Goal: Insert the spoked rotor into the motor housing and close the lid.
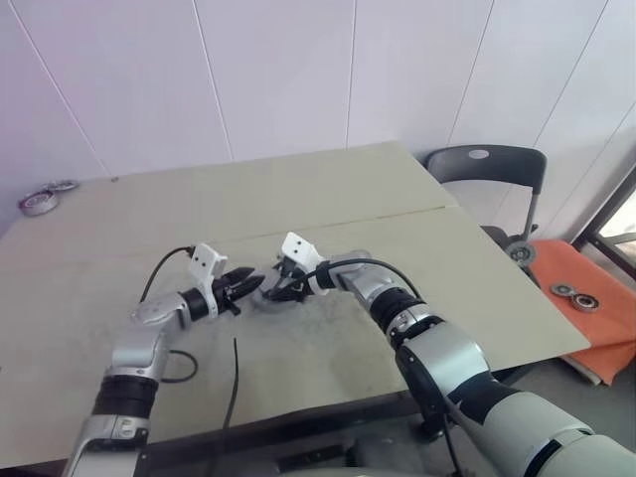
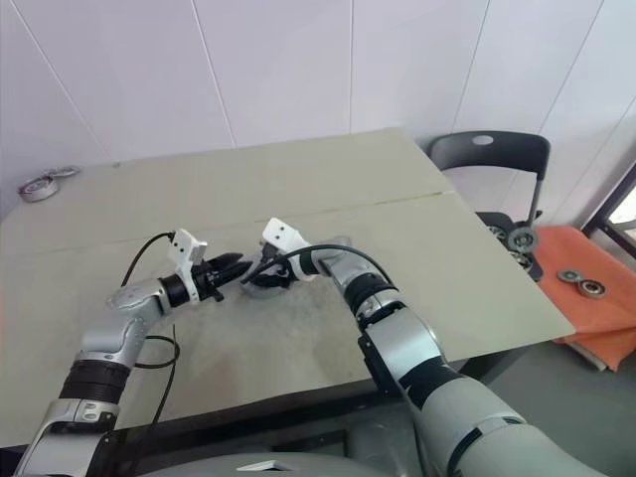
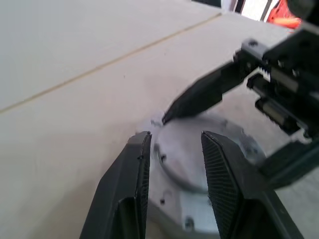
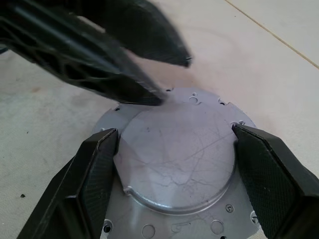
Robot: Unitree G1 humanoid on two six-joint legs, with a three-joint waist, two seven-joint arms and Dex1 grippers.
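A round silvery lid (image 4: 174,159), a raised disc on a flange with small holes, lies flat at the table's middle (image 1: 273,301). My right gripper (image 4: 172,132) comes in from the right and straddles the raised disc, with its black fingers (image 4: 94,169) against the rim on both sides. From the left, my left gripper (image 3: 172,137) points at the lid's near edge. Its two fingers stand a little apart with nothing between them, tips just over the flange (image 1: 256,286). The spoked rotor and the motor housing are hidden; I cannot tell whether they sit under the lid.
A beige table (image 1: 119,229) with a seam across it. Metal rings and a tape roll (image 1: 40,202) lie at its far left corner. A black cable (image 1: 234,388) trails off the front edge. A dark chair (image 1: 487,164) and orange cloth with bearings (image 1: 581,298) stand right.
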